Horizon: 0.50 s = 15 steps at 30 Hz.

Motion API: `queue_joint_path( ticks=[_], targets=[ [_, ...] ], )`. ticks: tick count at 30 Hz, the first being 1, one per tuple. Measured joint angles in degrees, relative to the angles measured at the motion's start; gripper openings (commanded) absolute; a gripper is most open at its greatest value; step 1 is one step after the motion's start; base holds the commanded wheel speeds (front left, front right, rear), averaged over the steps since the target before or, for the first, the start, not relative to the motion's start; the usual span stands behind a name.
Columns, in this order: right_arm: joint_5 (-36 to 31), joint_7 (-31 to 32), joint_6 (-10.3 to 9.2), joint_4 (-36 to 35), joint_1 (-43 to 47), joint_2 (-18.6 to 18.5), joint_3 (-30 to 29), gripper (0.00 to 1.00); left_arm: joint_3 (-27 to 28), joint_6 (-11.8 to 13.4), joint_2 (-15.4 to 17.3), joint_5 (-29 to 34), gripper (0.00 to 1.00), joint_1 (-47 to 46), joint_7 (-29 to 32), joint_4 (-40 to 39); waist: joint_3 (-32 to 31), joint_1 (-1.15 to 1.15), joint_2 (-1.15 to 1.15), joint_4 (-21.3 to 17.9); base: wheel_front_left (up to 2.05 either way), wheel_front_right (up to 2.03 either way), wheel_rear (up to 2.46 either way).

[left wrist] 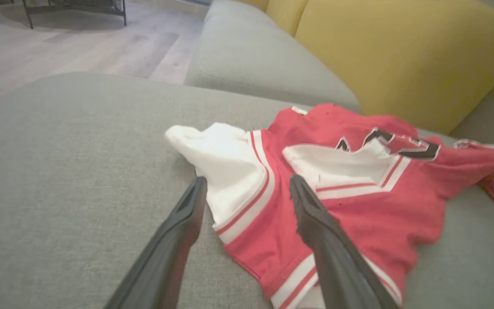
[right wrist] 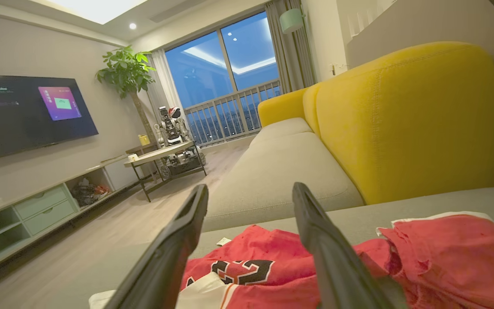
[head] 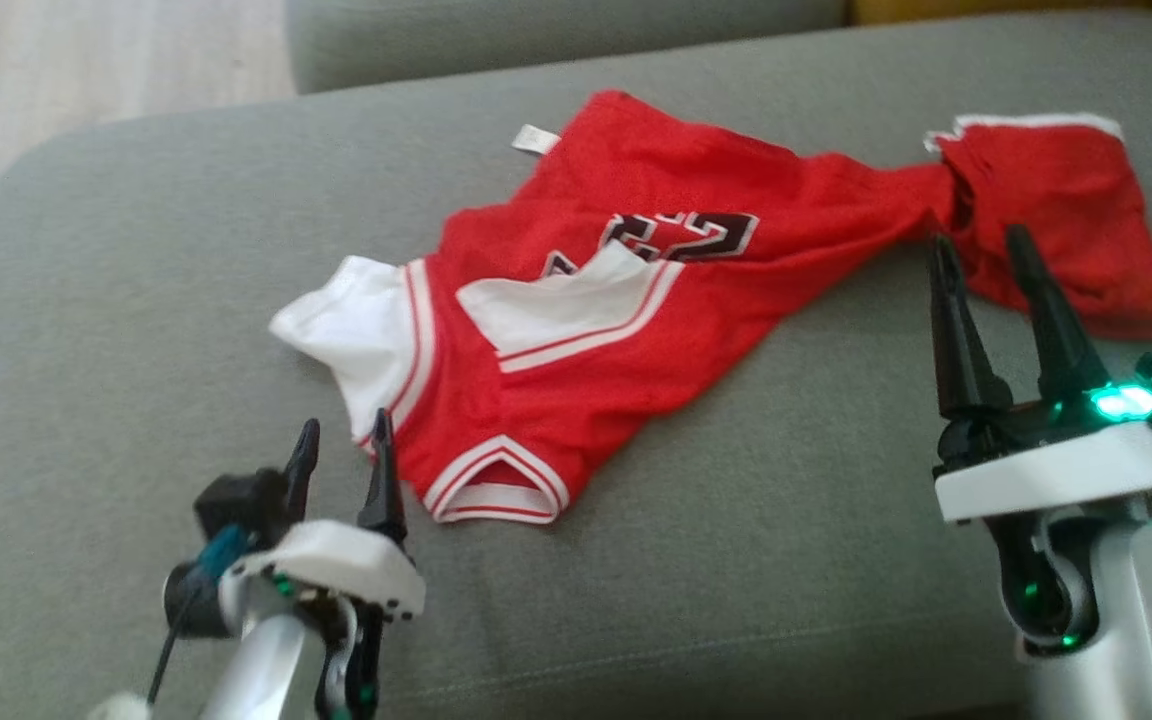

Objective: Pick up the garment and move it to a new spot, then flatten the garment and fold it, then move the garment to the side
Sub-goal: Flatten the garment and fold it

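The garment (head: 636,300) is a red jersey with white trim and a dark number, lying crumpled on a grey sofa cushion (head: 136,300). One twisted end stretches to the far right (head: 1056,200). My left gripper (head: 341,435) is open at the garment's near-left edge, its fingers straddling the white-and-red hem (left wrist: 238,210) without pinching it. My right gripper (head: 976,245) is open too, its tips just in front of the twisted neck of cloth, above the garment (right wrist: 272,262) in the right wrist view.
A yellow backrest (right wrist: 401,120) rises behind the cushion. A second grey seat (left wrist: 251,64) lies beyond it. Wooden floor (head: 86,60) borders the cushion at the far left. A low table (right wrist: 161,154) and TV unit (right wrist: 37,206) stand across the room.
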Motion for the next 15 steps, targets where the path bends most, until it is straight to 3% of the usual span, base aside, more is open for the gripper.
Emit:
queue_joint_path(
  ticks=[7,14,15],
  targets=[
    [-0.7,1.0,0.00,-3.5,1.9,0.4,0.8,1.00,-0.9,0.7,0.5,2.8,1.00,-10.7,1.0,14.6,3.0,0.01,0.00,-4.0,0.00,0.00,0.00],
    [-0.5,0.8,0.00,-3.5,1.9,0.6,0.5,1.00,-2.0,1.5,2.1,4.9,1.00,-16.1,3.3,23.6,5.6,0.01,0.00,-6.9,0.00,0.00,0.00],
    [-0.2,0.6,0.00,-3.0,1.9,0.6,0.2,1.00,-2.3,1.3,2.4,5.0,0.69,-16.7,3.5,24.6,5.8,0.01,0.00,-7.2,0.00,0.00,0.00]
  ],
)
